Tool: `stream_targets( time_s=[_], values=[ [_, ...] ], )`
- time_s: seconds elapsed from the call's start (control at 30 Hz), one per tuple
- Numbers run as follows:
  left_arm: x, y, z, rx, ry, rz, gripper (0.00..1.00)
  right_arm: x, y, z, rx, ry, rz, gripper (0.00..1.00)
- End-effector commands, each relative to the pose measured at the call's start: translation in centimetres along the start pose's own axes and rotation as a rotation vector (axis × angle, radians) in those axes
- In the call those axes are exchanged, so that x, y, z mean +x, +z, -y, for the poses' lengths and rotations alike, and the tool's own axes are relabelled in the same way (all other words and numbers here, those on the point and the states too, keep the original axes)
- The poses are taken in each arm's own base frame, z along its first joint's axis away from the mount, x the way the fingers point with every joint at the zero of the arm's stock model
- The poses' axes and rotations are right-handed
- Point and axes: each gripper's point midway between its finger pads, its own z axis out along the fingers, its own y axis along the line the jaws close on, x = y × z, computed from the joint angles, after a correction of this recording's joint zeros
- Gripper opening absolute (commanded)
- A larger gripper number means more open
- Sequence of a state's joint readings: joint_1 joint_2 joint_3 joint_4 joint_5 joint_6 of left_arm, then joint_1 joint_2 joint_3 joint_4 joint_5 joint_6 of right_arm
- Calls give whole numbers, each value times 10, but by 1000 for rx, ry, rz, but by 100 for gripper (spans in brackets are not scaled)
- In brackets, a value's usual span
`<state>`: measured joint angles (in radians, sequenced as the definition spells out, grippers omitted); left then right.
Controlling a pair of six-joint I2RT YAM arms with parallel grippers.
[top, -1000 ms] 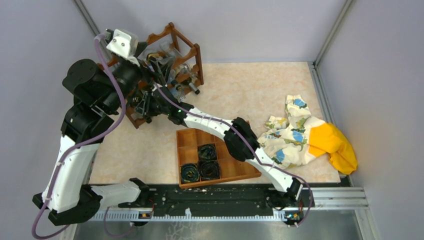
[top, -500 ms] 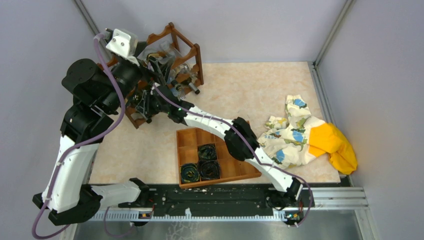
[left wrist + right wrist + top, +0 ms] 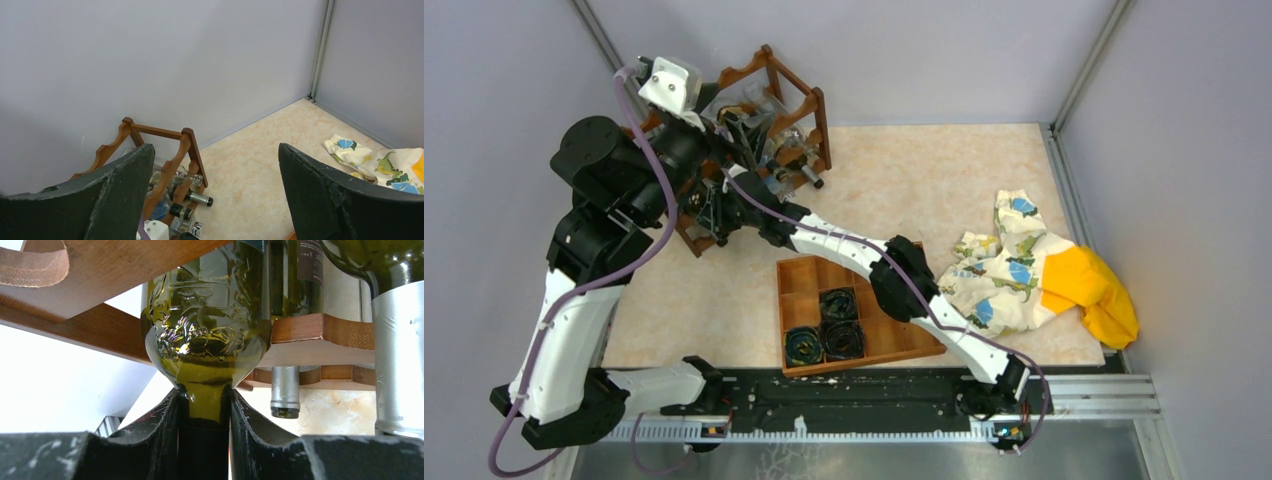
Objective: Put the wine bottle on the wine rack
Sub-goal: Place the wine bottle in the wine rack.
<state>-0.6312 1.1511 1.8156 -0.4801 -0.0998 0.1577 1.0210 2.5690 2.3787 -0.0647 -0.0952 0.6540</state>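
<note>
Placing step: right jaws clamped on green wine bottle [image 3: 205,340] neck, body in among wine rack [image 3: 320,335] rails. Left jaws wide, empty. Next, likely: seat bottle fully, then release.

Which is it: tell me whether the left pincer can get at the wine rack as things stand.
Probably yes. The left pincer hangs open above the wine rack, with nothing between them. Lower down, the right pincer is shut on a wine bottle at the rack, so that side looks crowded.

Glossy green glass wine bottle [image 3: 205,335]; smooth reddish wooden wine rack [image 3: 320,335].
</note>
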Motion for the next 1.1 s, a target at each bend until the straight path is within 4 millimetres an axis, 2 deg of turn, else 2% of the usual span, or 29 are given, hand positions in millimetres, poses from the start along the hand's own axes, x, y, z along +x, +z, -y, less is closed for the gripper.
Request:
stream_targets(
  time_s=[0.0,0.27,0.57,0.6,0.77,0.9,1.07],
  values=[
    [-11,-2,-2,-2,-2,25,99,-100,-21,-70,-174,-82,291,0],
    [-4,1,-4,-14,6,4,99,-107,-19,-69,-175,-98,327,4],
    [22,10,-22,-135,-15,-92,99,-108,-18,-69,-189,-102,338,8],
    [26,13,-28,-157,-22,-109,99,-107,-18,-68,-190,-98,335,9],
    [49,14,-82,-274,-174,-177,98,-101,-17,-66,-196,-93,312,9],
    [63,9,-110,-337,-250,-198,98,-99,-19,-68,-218,-97,294,9],
    [95,-7,-143,-425,-329,-262,96,-97,-22,-64,-214,-92,279,8]
  ],
)
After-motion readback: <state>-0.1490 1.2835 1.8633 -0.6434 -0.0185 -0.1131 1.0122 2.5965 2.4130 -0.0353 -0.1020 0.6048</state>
